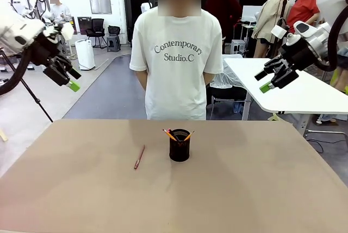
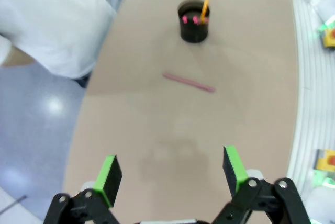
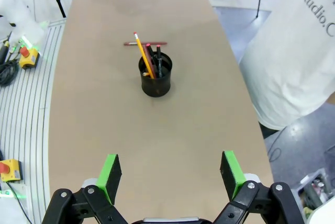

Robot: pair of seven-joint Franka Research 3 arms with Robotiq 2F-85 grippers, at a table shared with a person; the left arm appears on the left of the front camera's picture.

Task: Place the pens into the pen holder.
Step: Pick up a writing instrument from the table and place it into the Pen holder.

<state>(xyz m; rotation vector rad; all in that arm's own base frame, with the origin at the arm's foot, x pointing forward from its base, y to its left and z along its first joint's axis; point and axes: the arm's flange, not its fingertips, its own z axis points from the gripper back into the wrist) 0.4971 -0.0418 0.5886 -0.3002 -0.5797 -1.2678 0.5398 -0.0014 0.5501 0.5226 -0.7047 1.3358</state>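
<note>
Left wrist view: left gripper [image 2: 170, 169] jaws spread, empty; pen [image 2: 188, 83] loose on table ahead, holder [image 2: 194, 31] beyond | right gripper [image 3: 170, 169] jaws spread, empty; holder straight ahead, pencil [image 3: 143, 56] inside | likely one pen left | holder's stick count unclear

Front camera faces across the table [image 1: 81, 189]; both wrist cameras look down from high on its pen holder [image 2: 194, 29]

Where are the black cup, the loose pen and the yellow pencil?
black cup [image 1: 179, 151], front view, its front wall.
loose pen [image 1: 140, 157], front view, middle of its shaft.
yellow pencil [image 3: 141, 48], right wrist view, shaft above the rim.
</note>
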